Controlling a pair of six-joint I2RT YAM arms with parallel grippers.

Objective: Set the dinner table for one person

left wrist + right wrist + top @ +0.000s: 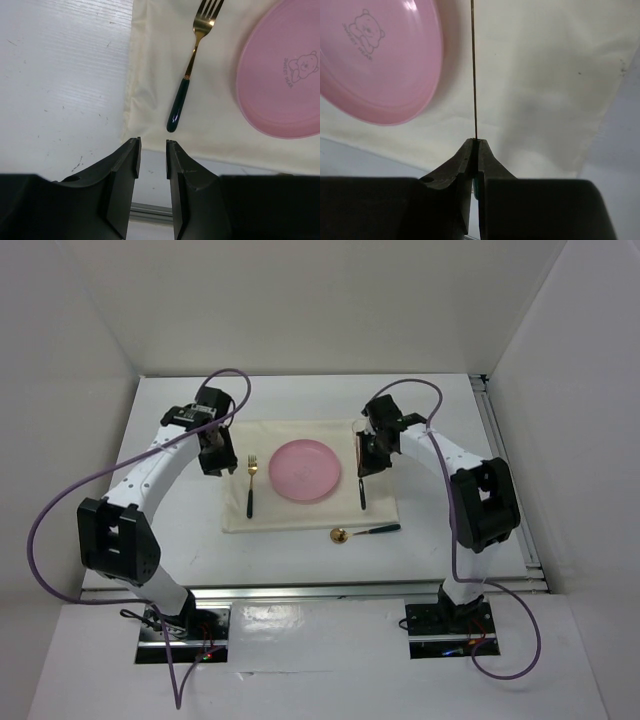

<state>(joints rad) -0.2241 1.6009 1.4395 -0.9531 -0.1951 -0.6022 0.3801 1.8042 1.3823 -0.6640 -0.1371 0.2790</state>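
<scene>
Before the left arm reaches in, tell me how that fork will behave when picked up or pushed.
The fork likely stays stiff: its gold neck looks like metal. The glossy dark green handle may slip in a pinch. Lying flat on the cream cloth placemat, it probably won't roll, but pushing could wrinkle the cloth.

Supporting surface. I view the dinner table (180, 540), a plain white top extending beneath both arms. A cream placemat (300, 515) lies flat on it, spanning the ground between my left gripper (213, 465) and right gripper (365, 468). Its left border runs just ahead of the left fingertips, with bare tabletop on their outer side. A spoon (365, 532) rests on bare table behind the right gripper, just off the placemat's near edge, gold bowl pointing left.
</scene>
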